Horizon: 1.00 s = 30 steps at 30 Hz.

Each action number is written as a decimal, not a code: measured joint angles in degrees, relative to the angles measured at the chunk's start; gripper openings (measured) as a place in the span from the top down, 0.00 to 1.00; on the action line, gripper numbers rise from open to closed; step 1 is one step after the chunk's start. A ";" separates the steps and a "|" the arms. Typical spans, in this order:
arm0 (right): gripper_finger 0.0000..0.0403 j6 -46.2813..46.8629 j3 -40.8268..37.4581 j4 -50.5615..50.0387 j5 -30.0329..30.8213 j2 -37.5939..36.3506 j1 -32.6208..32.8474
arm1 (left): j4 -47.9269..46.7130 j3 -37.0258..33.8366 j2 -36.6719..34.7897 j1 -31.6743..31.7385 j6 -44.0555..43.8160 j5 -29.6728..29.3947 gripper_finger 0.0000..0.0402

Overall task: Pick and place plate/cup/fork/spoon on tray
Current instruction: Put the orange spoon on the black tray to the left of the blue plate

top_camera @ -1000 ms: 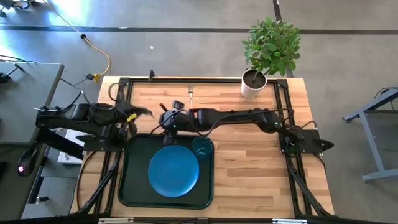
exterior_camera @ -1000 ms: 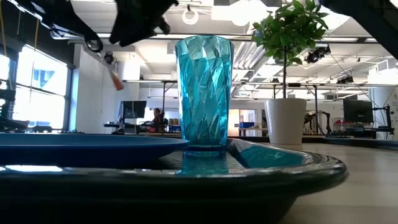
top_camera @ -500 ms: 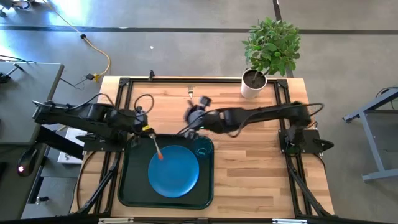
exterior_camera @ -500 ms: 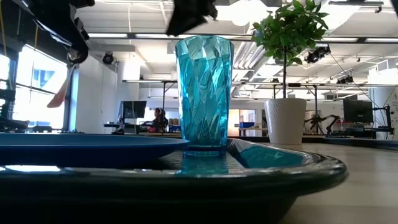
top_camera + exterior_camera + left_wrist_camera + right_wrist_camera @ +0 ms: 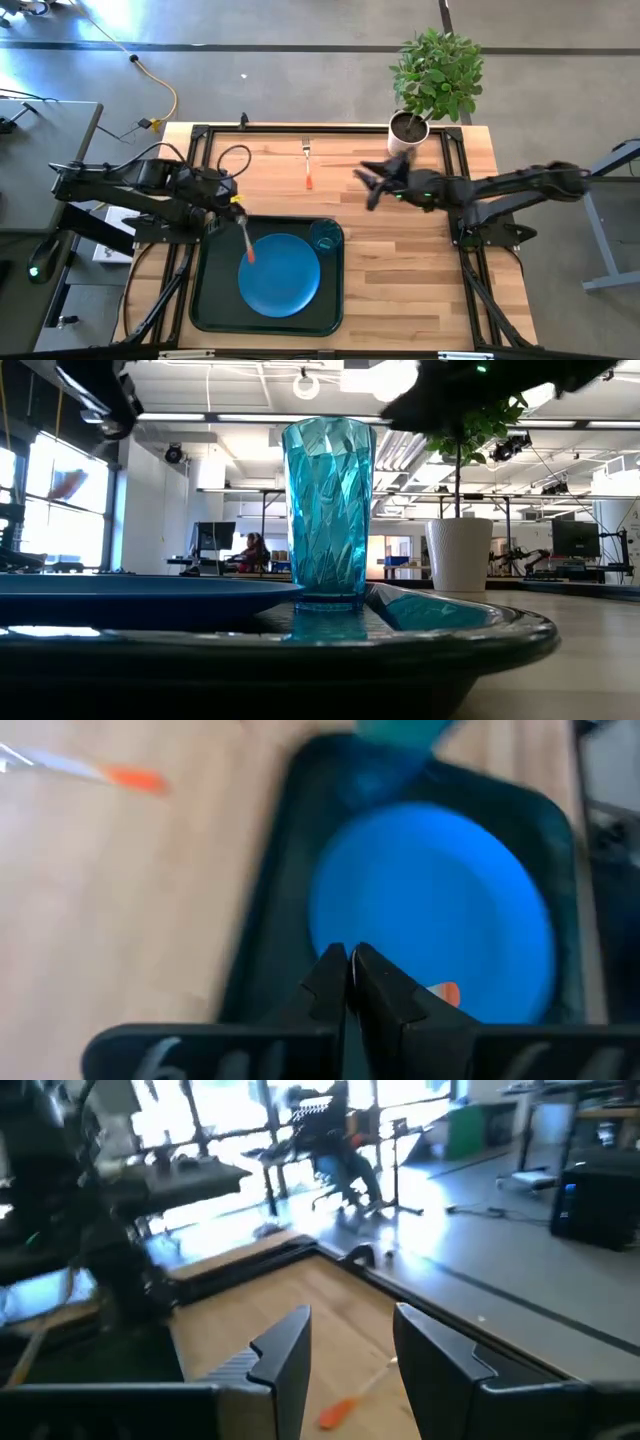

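One tray (image 5: 200,300) is seen on the table (image 5: 420,270), and on it stand one plate (image 5: 282,280) and one cup (image 5: 325,236); the plate lies at the tray's middle, and the cup stands upright in the tray's far right corner, just beside the plate's rim. Two orange-handled utensils are counted. One, the fork (image 5: 308,166), lies on the bare table beyond the tray's far edge, well apart from it; its long axis runs from far to near, with the metal end pointing away toward the table's far edge and the orange handle toward the tray. The other, taken to be the spoon (image 5: 246,240) though its bowl is hidden, is clamped in the left gripper (image 5: 236,208), whose fingers are closed on its metal end; it hangs tilted, its orange handle pointing down and toward the plate's left rim, above the tray's far left part. The right gripper (image 5: 368,185) is held above the bare table between the fork and a potted plant (image 5: 432,80), with its fingers parted and nothing between them
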 joint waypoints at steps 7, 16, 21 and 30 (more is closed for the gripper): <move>0.67 -1.90 -12.76 12.79 -0.09 -11.15 1.89 | -10.22 -0.56 5.47 1.84 -4.70 6.07 0.99; 0.67 -6.96 -14.76 15.88 -2.31 -13.48 3.76 | -11.35 -0.58 13.61 5.40 -0.85 13.42 0.99; 0.67 -9.24 -14.76 16.95 -4.16 -13.49 5.36 | -11.28 -0.62 17.57 8.73 0.90 14.44 0.99; 0.67 -9.11 -14.76 14.98 -4.14 -13.46 5.65 | -7.41 -8.35 19.63 13.48 -0.34 19.59 0.99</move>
